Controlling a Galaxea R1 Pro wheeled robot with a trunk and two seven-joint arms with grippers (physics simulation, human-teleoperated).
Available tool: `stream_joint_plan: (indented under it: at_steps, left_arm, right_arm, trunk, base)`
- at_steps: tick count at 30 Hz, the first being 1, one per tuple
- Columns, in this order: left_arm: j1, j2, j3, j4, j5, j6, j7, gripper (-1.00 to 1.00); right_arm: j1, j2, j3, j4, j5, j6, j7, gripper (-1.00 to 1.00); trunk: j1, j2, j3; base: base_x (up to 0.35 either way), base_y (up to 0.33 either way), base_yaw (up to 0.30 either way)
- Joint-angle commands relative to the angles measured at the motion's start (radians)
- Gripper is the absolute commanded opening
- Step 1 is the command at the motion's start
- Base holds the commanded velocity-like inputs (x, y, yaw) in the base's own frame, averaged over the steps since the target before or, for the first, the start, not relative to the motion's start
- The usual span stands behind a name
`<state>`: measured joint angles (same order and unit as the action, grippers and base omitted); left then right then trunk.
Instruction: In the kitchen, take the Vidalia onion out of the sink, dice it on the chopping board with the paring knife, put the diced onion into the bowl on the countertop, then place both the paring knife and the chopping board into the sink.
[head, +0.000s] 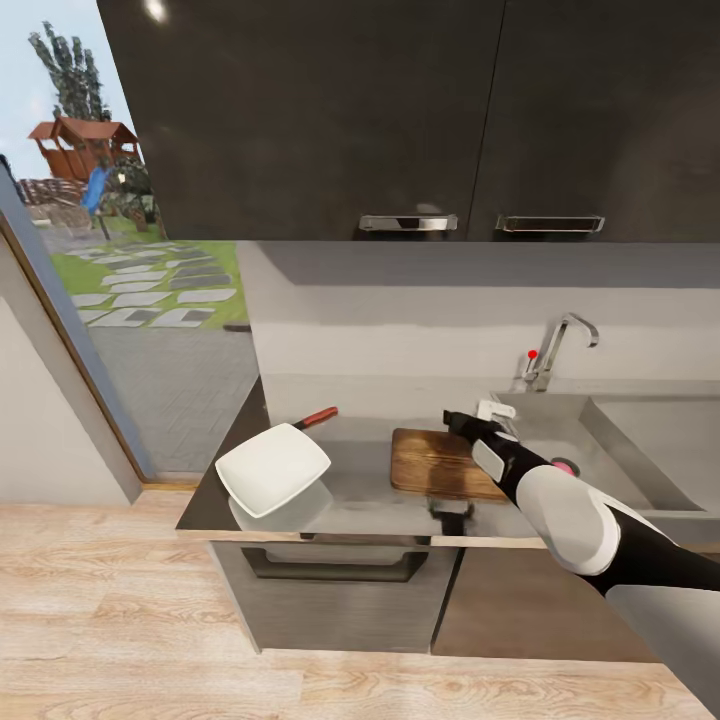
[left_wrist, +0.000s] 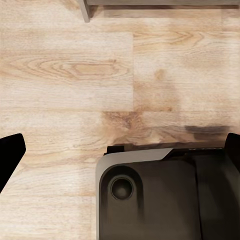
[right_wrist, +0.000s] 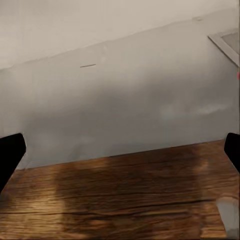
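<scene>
I see a glossy white bowl (head: 273, 468) on the smooth grey surface (head: 365, 490), and a dark brown chopping board (head: 437, 465) with streaky grain. The knife (head: 316, 417) has a reddish-brown handle. The sink (head: 610, 440) is matte grey, its tap (head: 556, 350) chrome with a red knob. My right arm (head: 570, 510) is white and black. The floor (left_wrist: 65, 75) is pale wood.

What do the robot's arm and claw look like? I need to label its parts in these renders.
In the head view the right arm has a glossy white rounded shell over black segments, with a light grey panel near the wrist. The right claw is black with a white block on it. In both wrist views the fingertips are plain black. No cables or markings show.
</scene>
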<state>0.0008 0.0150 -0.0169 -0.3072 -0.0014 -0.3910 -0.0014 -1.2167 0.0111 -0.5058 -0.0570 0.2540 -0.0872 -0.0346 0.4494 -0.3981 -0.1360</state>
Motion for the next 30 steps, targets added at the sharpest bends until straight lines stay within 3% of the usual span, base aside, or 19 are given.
stream_joint_plan:
  at_steps: [1, 5, 13, 19, 30]
  left_arm:
    - [0.000, 0.000, -0.002, -0.001, 0.000, -0.002, 0.000, 1.00]
    - [0.000, 0.000, -0.001, -0.001, 0.000, -0.002, 0.000, 1.00]
    - [0.000, 0.000, -0.001, -0.001, 0.000, -0.002, 0.000, 1.00]
    - [0.001, 0.000, -0.001, -0.001, 0.000, -0.002, 0.000, 1.00]
    - [0.000, 0.000, -0.001, -0.001, 0.000, -0.002, 0.001, 1.00]
  right_arm:
    - [-0.001, -0.002, -0.009, 0.001, 0.017, -0.009, 0.014, 1.00]
    - [0.002, -0.011, -0.008, 0.002, 0.037, -0.064, 0.064, 1.00]
    - [0.033, -0.014, -0.008, 0.004, 0.051, -0.142, 0.082, 1.00]
    - [0.044, -0.015, -0.008, 0.005, 0.108, -0.208, 0.085, 1.00]
    - [0.076, -0.014, -0.008, 0.005, 0.124, -0.252, 0.087, 1.00]
  trunk:
    - [0.001, -0.002, -0.002]
    - [0.001, -0.002, -0.002]
    - [0.001, -0.002, -0.002]
    - [0.001, -0.002, -0.002]
    - [0.001, -0.002, -0.002]
  base:
    - [0.000, 0.000, 0.000]
    - [0.000, 0.000, 0.000]
    - [0.000, 0.000, 0.000]
    - [-0.042, 0.000, 0.000]
    - [-0.292, 0.000, 0.000]
